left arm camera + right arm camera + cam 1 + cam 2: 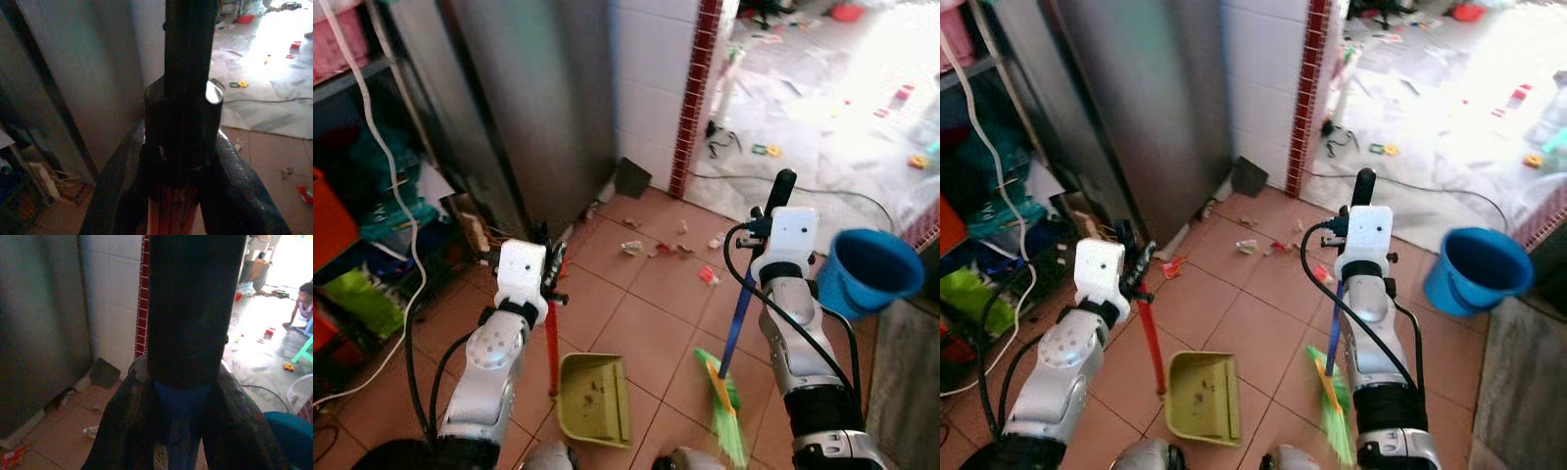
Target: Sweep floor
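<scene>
- The right pincer (771,217) is pinching the black grip at the top of a broom with a blue handle (736,323). The handle runs down and slightly towards the robot's left from the pincer, ending in green bristles (726,416) on the terracotta floor tiles (646,323) close to the robot's feet.
- The left pincer (551,272) is pressed around the black-capped top of a red handle (551,348) that drops almost straight down to an olive-green plastic dustpan (595,397), which lies flat on the tiles just inboard of that pincer.
- The relation the next stroke turns on: the scattered scraps of paper and red wrappers (671,245) lie on the tiles forward of both pincers, beyond the broom head and somewhat nearer the right arm. The bristles sit behind the litter, so I judge the broom must reach out past it and draw back towards the dustpan.
- Dustpan: a few dark specks show on its tray, otherwise it looks nearly bare.
- A round blue plastic bucket (871,269) stands outboard of the right pincer; its contents cannot be made out.
- Ahead of the left pincer stands a tall grey metal cabinet (538,108), with a white-tiled wall (651,88) beside it.
</scene>
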Tool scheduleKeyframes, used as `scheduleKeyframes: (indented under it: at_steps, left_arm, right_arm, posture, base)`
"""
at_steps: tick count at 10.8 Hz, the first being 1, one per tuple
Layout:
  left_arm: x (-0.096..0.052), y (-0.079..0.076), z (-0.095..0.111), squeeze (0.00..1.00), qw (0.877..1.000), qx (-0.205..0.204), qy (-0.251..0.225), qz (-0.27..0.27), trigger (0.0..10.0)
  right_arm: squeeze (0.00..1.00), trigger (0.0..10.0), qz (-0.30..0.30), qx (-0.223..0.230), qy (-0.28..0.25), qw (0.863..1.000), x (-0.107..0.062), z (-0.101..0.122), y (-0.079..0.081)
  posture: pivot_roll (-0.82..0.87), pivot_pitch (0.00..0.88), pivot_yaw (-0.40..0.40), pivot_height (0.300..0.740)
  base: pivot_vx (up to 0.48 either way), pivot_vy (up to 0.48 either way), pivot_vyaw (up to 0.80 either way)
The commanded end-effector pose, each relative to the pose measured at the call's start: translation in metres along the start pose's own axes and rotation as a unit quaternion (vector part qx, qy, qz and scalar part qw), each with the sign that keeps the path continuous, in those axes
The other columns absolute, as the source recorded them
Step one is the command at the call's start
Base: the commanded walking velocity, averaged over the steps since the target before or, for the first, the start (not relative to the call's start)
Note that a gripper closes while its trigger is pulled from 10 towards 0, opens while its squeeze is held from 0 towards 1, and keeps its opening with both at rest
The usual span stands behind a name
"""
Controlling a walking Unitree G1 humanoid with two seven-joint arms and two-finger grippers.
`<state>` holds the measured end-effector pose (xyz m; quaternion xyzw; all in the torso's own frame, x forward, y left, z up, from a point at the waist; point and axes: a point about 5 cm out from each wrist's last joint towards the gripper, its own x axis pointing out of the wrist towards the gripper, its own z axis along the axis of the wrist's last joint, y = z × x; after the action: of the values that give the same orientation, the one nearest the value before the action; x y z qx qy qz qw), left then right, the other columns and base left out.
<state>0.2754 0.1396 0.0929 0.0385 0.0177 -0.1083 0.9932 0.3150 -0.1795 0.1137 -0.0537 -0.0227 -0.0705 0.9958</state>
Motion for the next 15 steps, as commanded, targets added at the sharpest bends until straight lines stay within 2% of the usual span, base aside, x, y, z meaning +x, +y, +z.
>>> scheduleKeyframes:
  at_steps: [1,2,7,11,13,15]
  left_arm:
    - [0.005,0.002,0.013,0.0,0.999,-0.004,-0.032,0.007,10.0]
    - [0.005,0.001,0.014,0.0,0.999,-0.002,-0.033,0.007,10.0]
    - [0.009,-0.001,0.018,0.0,0.999,-0.003,-0.043,0.007,10.0]
    - [0.009,-0.002,0.021,0.0,0.999,0.002,-0.051,0.009,10.0]
    - [0.008,-0.002,0.024,0.0,0.998,-0.014,-0.061,0.0,10.0]
    - [0.007,-0.003,0.025,0.0,0.998,-0.014,-0.066,-0.002,10.0]
  right_arm:
    - [0.0,10.0,0.014,0.003,-0.013,1.0,0.005,0.009,0.005]
    - [0.0,10.0,0.028,-0.009,-0.022,0.999,0.005,0.011,0.007]
    - [0.0,10.0,0.045,0.005,-0.025,0.999,0.004,0.012,0.011]
    - [0.0,10.0,0.052,0.008,-0.025,0.998,0.003,0.011,0.012]
    - [0.0,10.0,0.057,-0.003,-0.038,0.998,0.003,0.014,0.013]
    - [0.0,10.0,0.067,-0.006,-0.048,0.997,0.004,0.018,0.014]
  posture:
    - [-0.03,0.0,0.008,0.74]
    - [-0.03,0.0,0.008,0.74]
    - [-0.04,0.0,0.005,0.74]
    - [-0.03,0.0,0.007,0.74]
    - [-0.02,0.0,0.005,0.74]
    - [-0.02,0.0,0.004,0.74]
  base:
    - [0.0,0.315,0.0]
    - [0.0,0.315,0.0]
    - [0.0,0.276,0.69]
    - [0.0,0.068,0.0]
    - [0.0,0.0,0.0]
    - [0.279,0.0,0.0]
